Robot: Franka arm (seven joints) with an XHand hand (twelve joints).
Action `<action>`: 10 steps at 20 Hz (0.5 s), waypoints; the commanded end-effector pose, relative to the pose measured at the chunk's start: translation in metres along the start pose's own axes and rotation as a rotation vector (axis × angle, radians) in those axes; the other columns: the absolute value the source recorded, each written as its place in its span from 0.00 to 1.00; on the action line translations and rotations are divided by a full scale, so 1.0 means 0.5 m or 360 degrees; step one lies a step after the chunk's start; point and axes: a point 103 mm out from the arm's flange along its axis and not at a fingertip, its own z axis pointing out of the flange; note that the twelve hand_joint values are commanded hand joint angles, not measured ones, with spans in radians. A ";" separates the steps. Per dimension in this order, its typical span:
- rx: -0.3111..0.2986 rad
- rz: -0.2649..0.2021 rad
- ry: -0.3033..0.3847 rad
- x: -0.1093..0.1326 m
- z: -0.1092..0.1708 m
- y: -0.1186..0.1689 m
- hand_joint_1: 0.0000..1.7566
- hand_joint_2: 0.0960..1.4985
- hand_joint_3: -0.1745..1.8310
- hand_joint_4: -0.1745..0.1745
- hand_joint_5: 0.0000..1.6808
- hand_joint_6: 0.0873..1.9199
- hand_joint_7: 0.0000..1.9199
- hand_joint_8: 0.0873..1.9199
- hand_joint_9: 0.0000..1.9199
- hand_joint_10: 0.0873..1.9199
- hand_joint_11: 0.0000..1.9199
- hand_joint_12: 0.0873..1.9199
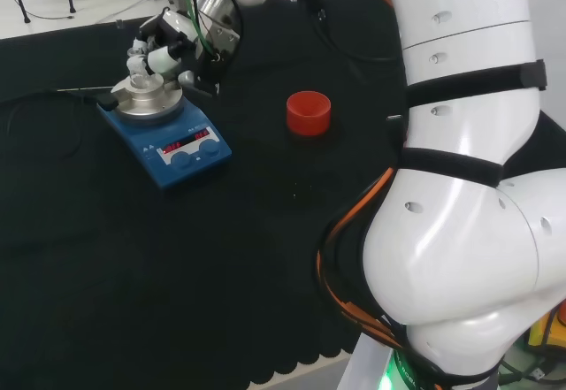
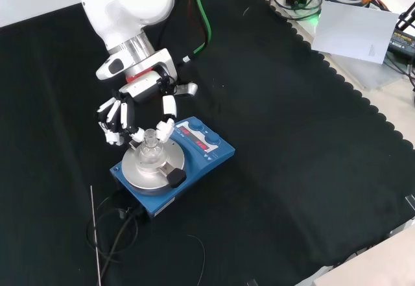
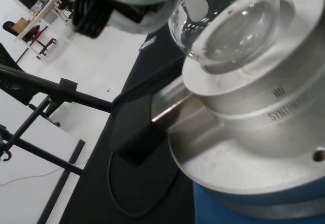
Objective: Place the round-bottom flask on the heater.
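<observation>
The clear round-bottom flask (image 1: 140, 80) (image 2: 151, 144) sits upright with its bulb in the silver metal block on top of the blue heater (image 1: 181, 147) (image 2: 204, 155). My hand (image 1: 161, 43) (image 2: 148, 85) hangs just above it, fingers (image 2: 115, 119) and thumb curled in on both sides of the flask's neck and pinching it. Up close in the wrist view, the glass bulb (image 3: 223, 21) rests in the hollow of the metal block (image 3: 254, 112).
A red ribbed ring stand (image 1: 308, 112) stands alone on the cloth to the heater's right in the head view. A black clamp piece (image 2: 175, 177) (image 3: 137, 137) juts from the block. A thin rod and a cable (image 2: 104, 227) lie near the heater.
</observation>
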 end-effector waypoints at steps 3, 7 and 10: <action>0.0008 0.0004 -0.0005 -0.008 0.011 -0.002 0.62 0.37 0.56 0.91 0.64 0.58 0.25 0.27 0.35 0.25 0.04 0.72; 0.0007 0.0003 -0.0005 -0.009 0.013 -0.002 0.62 0.37 0.56 0.91 0.64 0.58 0.25 0.26 0.35 0.25 0.04 0.72; 0.0011 -0.0006 -0.0006 -0.010 0.011 -0.001 0.62 0.37 0.56 0.92 0.64 0.58 0.25 0.27 0.35 0.25 0.04 0.72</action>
